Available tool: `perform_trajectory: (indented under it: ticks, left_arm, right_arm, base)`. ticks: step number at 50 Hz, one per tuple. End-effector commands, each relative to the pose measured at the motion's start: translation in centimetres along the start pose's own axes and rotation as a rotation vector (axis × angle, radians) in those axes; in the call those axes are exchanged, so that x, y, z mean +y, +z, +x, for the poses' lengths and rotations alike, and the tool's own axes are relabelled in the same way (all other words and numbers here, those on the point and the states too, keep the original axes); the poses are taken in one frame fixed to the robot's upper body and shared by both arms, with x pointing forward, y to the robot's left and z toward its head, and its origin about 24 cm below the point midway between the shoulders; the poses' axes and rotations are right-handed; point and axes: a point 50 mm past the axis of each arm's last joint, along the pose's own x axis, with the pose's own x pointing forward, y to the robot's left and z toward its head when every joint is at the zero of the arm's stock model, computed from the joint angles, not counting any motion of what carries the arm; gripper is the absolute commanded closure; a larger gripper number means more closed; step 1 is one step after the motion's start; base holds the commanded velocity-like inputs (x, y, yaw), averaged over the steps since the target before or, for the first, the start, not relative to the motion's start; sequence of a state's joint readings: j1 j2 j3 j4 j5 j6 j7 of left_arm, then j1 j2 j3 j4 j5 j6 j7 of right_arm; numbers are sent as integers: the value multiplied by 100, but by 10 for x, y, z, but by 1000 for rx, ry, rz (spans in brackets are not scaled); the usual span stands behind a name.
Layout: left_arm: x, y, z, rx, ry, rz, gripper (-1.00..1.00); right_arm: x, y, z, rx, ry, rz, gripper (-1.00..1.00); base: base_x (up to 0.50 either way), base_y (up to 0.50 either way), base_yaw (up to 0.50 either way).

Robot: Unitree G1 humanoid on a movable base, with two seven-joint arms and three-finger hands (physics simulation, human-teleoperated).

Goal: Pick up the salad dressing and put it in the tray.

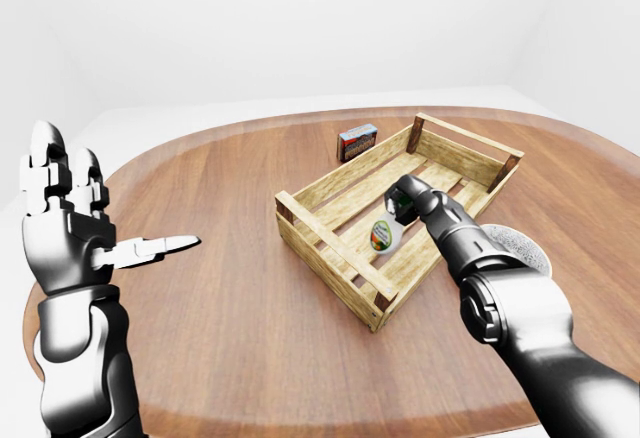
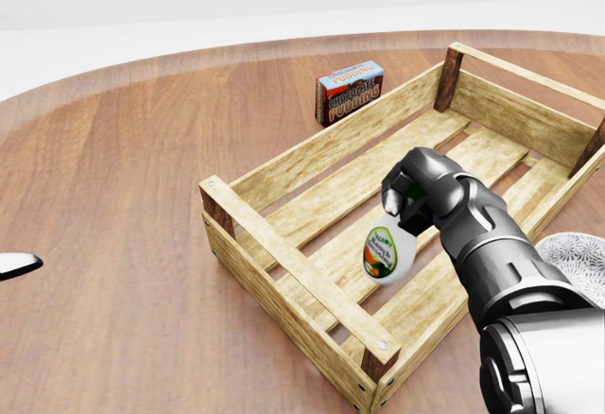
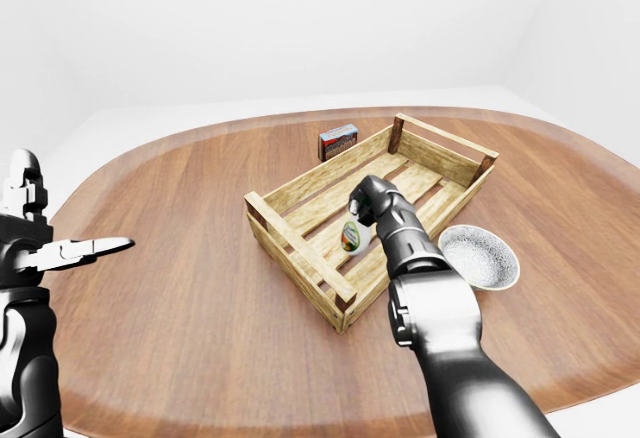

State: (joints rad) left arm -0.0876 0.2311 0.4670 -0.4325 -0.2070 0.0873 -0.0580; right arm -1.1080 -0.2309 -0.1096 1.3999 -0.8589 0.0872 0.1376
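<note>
A bare simulated test space: a rounded wooden table (image 3: pixel 200 288) ringed by featureless white walls (image 3: pixel 300 28).

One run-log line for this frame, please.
right hand shut on salad dressing | bottle over tray slats, contact unclear | left hand open, idle

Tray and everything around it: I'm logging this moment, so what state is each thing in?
Salad dressing bottle: gripped at its top by the right hand, hanging over the tray's slats.
Tray: upright on the table, nothing lying in it.
Right hand: shut on the bottle.
Left hand: open, raised, holding nothing.
Pudding box: standing outside the tray.
Bowl: upright beside the tray.
</note>
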Motion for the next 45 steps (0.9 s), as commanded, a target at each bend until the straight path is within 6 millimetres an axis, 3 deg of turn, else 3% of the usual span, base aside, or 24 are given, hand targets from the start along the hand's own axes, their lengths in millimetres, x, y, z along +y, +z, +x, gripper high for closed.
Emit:
perform_trajectory:
  ticks: [1, 22, 45]
  left_arm:
    - [-2, -5, 0, 20, -5, 0, -100]
    - [2, -4, 0, 18, 6, -3, -100]
    - [3, -9, -1, 39, 7, -2, -100]
  right_arm:
    - [0, 1, 0, -8, -10, 14, 100]
    - [-7, 13, -1, -22, 34, -67, 100]
    - [2, 11, 0, -22, 19, -42, 100]
  base:
    - [0, 0, 0]
    - [0, 0, 0]
    - [0, 0, 0]
